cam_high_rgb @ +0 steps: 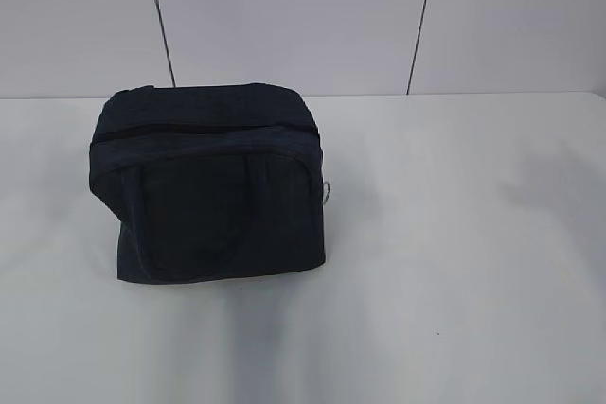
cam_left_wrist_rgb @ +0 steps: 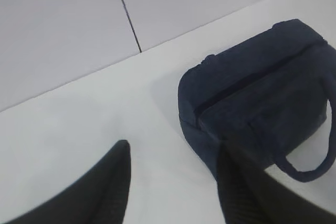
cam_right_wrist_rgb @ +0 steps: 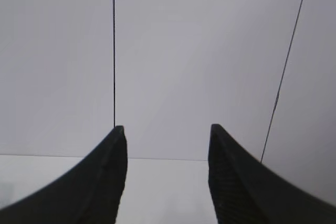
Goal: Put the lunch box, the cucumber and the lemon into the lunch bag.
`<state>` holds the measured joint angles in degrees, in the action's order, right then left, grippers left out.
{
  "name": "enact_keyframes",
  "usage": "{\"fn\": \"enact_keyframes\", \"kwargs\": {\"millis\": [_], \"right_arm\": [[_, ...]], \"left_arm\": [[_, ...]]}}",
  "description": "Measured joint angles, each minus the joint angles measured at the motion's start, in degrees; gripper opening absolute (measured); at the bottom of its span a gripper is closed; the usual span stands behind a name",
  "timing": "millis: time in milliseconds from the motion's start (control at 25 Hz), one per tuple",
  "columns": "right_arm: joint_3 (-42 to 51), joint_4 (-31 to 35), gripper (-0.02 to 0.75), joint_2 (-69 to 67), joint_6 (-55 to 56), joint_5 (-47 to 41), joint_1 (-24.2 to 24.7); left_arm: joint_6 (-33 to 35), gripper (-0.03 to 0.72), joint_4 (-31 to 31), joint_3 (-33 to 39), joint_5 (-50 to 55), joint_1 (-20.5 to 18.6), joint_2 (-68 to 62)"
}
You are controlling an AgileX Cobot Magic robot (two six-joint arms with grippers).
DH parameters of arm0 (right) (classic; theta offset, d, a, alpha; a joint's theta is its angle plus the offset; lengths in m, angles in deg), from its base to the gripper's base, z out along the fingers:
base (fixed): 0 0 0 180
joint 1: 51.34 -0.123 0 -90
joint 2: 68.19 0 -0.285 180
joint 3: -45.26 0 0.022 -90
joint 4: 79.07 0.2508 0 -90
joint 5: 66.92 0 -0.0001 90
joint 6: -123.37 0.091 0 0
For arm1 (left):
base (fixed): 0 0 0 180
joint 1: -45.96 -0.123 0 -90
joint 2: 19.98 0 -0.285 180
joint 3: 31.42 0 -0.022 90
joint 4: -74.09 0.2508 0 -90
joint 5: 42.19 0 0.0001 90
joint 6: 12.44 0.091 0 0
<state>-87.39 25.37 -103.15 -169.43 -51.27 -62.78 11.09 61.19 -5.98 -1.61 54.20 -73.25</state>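
Standing left of centre on the white table (cam_high_rgb: 454, 262), toward the far side: one lunch bag (cam_high_rgb: 210, 182), boxy, dark navy fabric. Its mouth (cam_high_rgb: 204, 128) runs as a dark gap along the top edge of the front face and appears unzipped. A strap handle (cam_high_rgb: 194, 215) hangs out from the front panel. A small silver ring (cam_high_rgb: 326, 190) shows at the right side of the bag, partly hidden behind its edge.

Lunch box, cucumber and lemon: not visible in any of the three views; whether they lie inside the bag cannot be told.

Backdrop: pale wall panels (cam_high_rgb: 284, 16) with thin dark seams, meeting the table just behind the bag.

Left gripper (cam_left_wrist_rgb: 173, 166): seen from its own wrist camera only, two dark ribbed fingers (cam_left_wrist_rgb: 107, 187) spread apart with bare table between them, nothing held. It hangs above the table to the left of the bag (cam_left_wrist_rgb: 257, 93); in that view the right-hand finger overlaps the near corner of the bag, contact cannot be told. The bag's handle loop (cam_left_wrist_rgb: 310, 169) droops over the side.

Right gripper (cam_right_wrist_rgb: 168, 135): seen from its own wrist camera only, two dark fingers (cam_right_wrist_rgb: 105, 182) parted and empty, facing the wall panels (cam_right_wrist_rgb: 199, 51) with a strip of table (cam_right_wrist_rgb: 163, 182) below.

Neither arm appears in the exterior view.
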Motion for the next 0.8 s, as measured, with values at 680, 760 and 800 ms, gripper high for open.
{"fn": "enact_keyframes", "kwargs": {"millis": [680,760,800], "right_arm": [[0.00,0.00,0.386,0.00,0.00,0.00,0.00],[0.00,0.00,0.384,0.00,0.00,0.00,0.00],[0.00,0.00,0.382,0.00,0.00,0.00,0.00]], "left_arm": [[-15.74,0.385,11.95,9.30,17.54,-3.29,28.92],[-16.45,0.385,11.71,11.83,18.96,-3.29,32.41],[-16.73,0.385,11.58,12.84,19.70,-3.29,34.12]]}}
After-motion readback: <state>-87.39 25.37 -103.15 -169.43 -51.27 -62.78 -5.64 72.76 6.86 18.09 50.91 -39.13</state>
